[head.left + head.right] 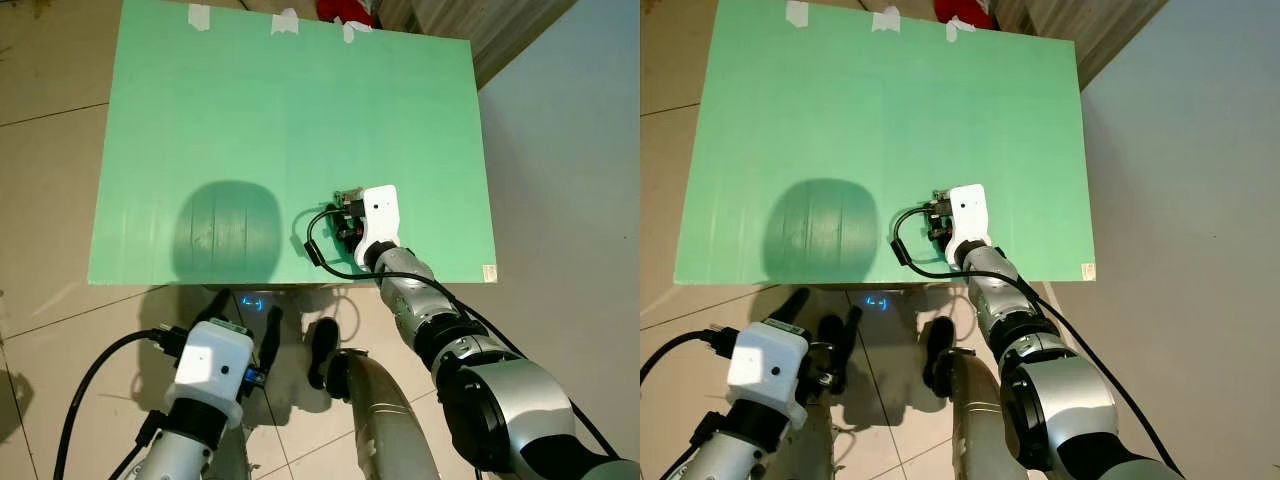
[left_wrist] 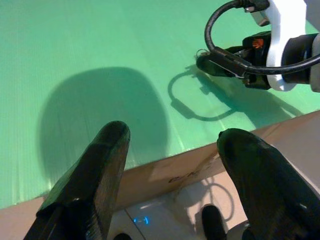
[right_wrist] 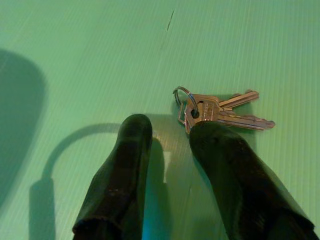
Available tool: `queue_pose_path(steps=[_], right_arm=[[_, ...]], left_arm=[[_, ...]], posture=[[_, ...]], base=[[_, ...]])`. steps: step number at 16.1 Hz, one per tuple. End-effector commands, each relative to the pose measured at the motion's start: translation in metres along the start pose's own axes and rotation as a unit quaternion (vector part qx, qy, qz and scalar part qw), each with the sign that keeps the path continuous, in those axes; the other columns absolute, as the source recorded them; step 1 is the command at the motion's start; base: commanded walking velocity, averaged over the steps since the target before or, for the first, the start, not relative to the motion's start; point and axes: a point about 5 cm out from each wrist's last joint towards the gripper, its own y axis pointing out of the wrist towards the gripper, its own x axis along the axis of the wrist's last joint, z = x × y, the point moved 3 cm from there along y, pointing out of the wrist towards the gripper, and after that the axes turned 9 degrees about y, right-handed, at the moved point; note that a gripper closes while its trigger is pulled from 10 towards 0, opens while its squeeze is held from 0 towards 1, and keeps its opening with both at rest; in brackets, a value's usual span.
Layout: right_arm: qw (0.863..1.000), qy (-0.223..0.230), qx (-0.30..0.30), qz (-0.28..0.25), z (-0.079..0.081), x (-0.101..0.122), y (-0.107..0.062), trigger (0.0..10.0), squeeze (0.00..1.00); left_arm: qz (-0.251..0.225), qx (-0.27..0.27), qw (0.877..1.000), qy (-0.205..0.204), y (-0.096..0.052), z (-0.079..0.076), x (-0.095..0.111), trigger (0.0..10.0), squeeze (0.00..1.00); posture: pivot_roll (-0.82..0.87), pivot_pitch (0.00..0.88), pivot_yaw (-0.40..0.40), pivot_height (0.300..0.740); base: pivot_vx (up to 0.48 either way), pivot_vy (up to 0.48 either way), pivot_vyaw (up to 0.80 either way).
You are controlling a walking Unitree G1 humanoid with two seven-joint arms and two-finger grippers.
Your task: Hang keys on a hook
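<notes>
A small bunch of brass keys (image 3: 220, 111) on a metal ring lies flat on the green board (image 1: 280, 120). My right gripper (image 3: 170, 131) hangs low over the board, open, with nothing between its fingers. The key ring sits just past the tip of one finger (image 3: 220, 150). From the head, the right wrist's white camera block (image 1: 380, 215) covers most of that gripper, and a glint of the keys (image 1: 347, 196) shows beside it. My left gripper (image 2: 170, 137) is open, held high, just off the board's near edge.
The green board lies on a cardboard box (image 2: 190, 165) with tape strips (image 1: 284, 22) at its far edge. A blue light (image 1: 250, 303) glows on the tiled floor under the near edge. A pale wall (image 1: 570, 150) stands to the right, and a red thing (image 1: 345, 10) lies behind the board.
</notes>
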Motion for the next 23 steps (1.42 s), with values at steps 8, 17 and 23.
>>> queue_pose_path(steps=[8,17,23], right_arm=[[0.999,-0.021,-0.041,0.003,-0.007,-0.005,-0.002,10.0,0.00],[0.998,0.004,-0.063,0.010,-0.001,-0.005,0.002,10.0,0.00],[0.998,0.008,-0.058,0.017,0.004,-0.008,0.003,5.7,0.00]], left_arm=[[0.017,-0.017,1.000,-0.010,-0.004,-0.011,-0.008,10.0,0.00],[0.019,-0.014,1.000,-0.006,-0.005,-0.010,-0.009,10.0,0.00],[0.019,-0.010,1.000,-0.001,-0.007,-0.007,-0.007,10.0,0.00]], posture=[[0.42,0.583,-0.220,0.740],[0.43,0.604,-0.219,0.740],[0.44,0.620,-0.215,0.740]], base=[[0.000,0.000,0.00],[0.000,0.000,0.00],[0.000,0.000,0.00]])
